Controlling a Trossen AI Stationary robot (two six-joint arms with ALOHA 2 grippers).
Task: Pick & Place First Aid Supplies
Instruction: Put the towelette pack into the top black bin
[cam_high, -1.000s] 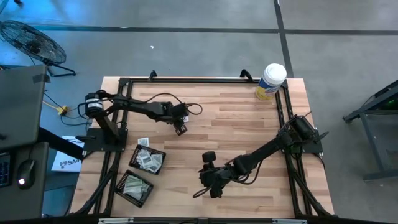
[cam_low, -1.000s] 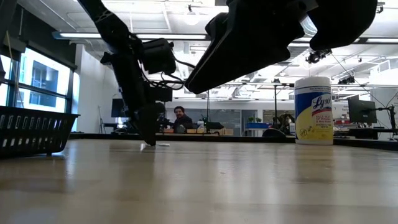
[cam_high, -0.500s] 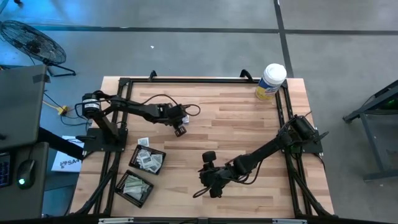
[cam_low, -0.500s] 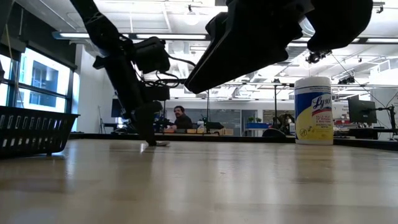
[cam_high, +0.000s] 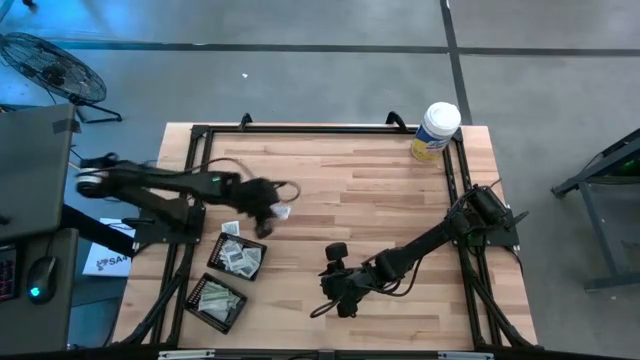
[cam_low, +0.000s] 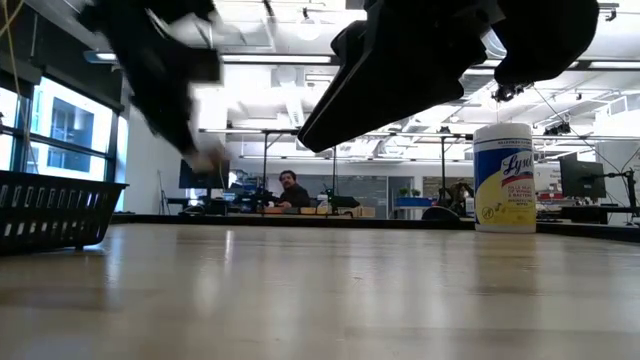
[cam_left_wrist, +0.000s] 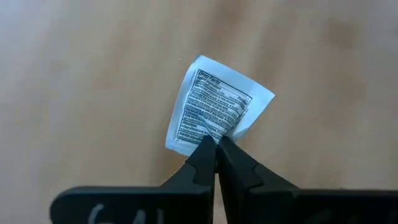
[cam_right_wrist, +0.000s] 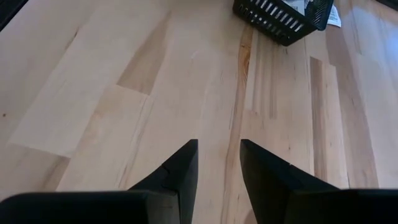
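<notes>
Left gripper (cam_left_wrist: 216, 142) clenched on a small white printed packet (cam_left_wrist: 214, 106), lifted just beside the upper black mesh tray (cam_high: 238, 254) holding square pads, lower tray (cam_high: 216, 301) beside it holding pale wrappers, right gripper (cam_right_wrist: 217, 163) parted, empty, well apart from the trays

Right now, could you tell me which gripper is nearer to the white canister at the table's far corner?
Right. The right gripper sits open near the table's front middle, well short of the white canister. The left gripper, shut on a small packet, is farther off across the table.
</notes>
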